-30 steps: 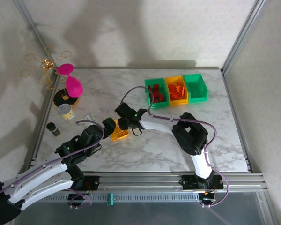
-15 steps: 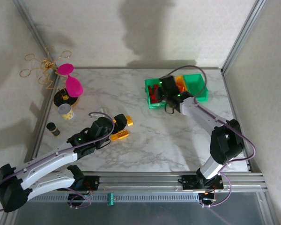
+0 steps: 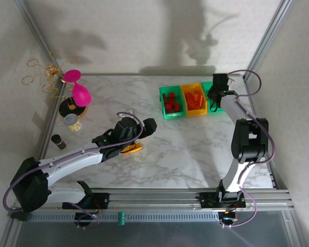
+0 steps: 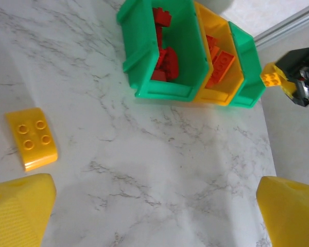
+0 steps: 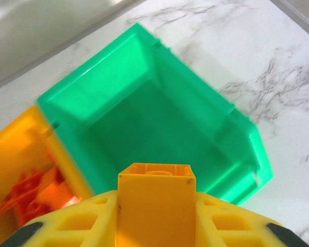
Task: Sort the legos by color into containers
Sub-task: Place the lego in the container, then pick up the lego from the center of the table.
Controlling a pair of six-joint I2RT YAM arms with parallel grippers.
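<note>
right wrist view is showing the right gripper (image 5: 155, 229) pinching one yellow brick (image 5: 155, 198) above the end green bin (image 5: 159, 128), one of three bins. left gripper (image 4: 154, 216) is hanging spread over the table (image 4: 195, 154), one loose brick (image 4: 31, 139) lying nearby.

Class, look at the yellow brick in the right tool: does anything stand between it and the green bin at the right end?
Nothing visible does. The yellow brick, gripped by the right tool, hangs over the green bin, whose inside is bare.
</note>
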